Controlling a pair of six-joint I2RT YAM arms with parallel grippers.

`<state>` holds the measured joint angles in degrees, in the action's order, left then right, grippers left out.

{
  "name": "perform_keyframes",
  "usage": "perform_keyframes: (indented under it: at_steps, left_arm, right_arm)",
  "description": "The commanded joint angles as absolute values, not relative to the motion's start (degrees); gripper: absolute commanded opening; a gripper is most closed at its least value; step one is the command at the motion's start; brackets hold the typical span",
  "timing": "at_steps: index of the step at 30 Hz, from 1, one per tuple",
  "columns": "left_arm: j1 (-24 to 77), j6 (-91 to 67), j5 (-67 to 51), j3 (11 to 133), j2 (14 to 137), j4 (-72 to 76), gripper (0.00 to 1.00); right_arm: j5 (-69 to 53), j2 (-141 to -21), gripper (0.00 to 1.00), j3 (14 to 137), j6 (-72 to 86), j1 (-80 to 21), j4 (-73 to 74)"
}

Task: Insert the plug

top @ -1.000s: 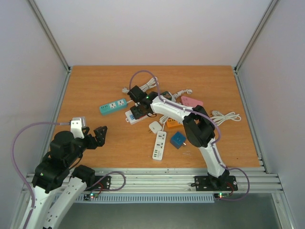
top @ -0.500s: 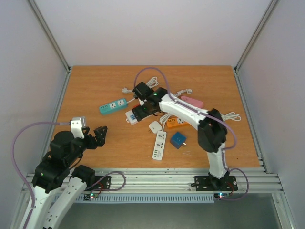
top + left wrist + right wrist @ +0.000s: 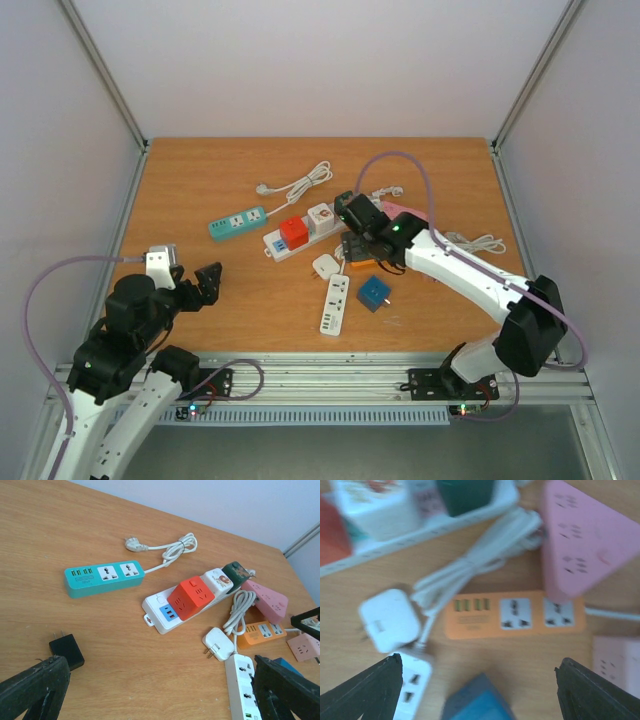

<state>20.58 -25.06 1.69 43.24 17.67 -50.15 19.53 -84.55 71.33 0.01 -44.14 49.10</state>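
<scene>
A long white power strip point(image 3: 280, 243) lies mid-table with a red cube adapter point(image 3: 292, 231), a white adapter point(image 3: 320, 218) and a dark green adapter point(image 3: 237, 573) plugged into it. My right gripper point(image 3: 362, 246) is open and empty. It hovers over the orange strip point(image 3: 515, 614), right of the white strip; the right wrist view is blurred. A loose white plug point(image 3: 325, 266) lies below the strip. My left gripper point(image 3: 205, 284) is open and empty at the near left. A black adapter point(image 3: 67, 650) lies by its left finger point(image 3: 30, 690).
A teal strip point(image 3: 238, 222) with its coiled white cable point(image 3: 298, 184) lies at the back left. A second white strip point(image 3: 335, 305) and a blue cube point(image 3: 375, 293) lie near the front. A pink strip point(image 3: 403, 212) and white cord point(image 3: 478, 244) lie to the right.
My right gripper has drawn back from the long white strip, to the right and nearer. The red cube adapter now shows on the strip. The left arm has not moved.
</scene>
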Motion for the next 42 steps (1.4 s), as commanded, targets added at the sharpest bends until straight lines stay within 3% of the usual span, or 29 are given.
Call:
perform_keyframes:
  at_steps: [1, 9, 14, 25, 34, 42]
  left_arm:
    - [20.4, -23.3, -1.8, 43.8, 19.4, -48.4, 0.99]
    - [20.3, -24.6, -4.7, 46.9, 27.8, -48.2, 0.99]
    - [20.3, -27.6, -7.3, 48.3, 33.0, -46.3, 0.99]
    - [20.3, -31.3, -5.7, 48.3, 39.1, -38.1, 0.99]
    - [20.3, -32.7, -5.7, 47.9, 42.2, -35.5, 0.99]
    - [20.3, -33.4, -14.6, 47.5, 45.2, -31.7, 0.99]
  right_arm:
    - [22.1, -80.2, 0.86, 66.6, 6.9, -38.6, 50.7]
    - [4.8, -76.1, 0.90, 56.6, 12.6, -20.8, 38.6]
    - [-10.0, -82.1, 0.84, 54.6, 19.6, -11.2, 26.7]
    - [-8.9, -96.0, 0.79, 59.5, 29.6, -5.3, 18.3]
    - [-12.8, -101.1, 0.66, 57.1, 29.5, -3.6, 7.8]
    - [-15.7, -102.1, 0.51, 49.9, 25.9, -3.3, -9.5]
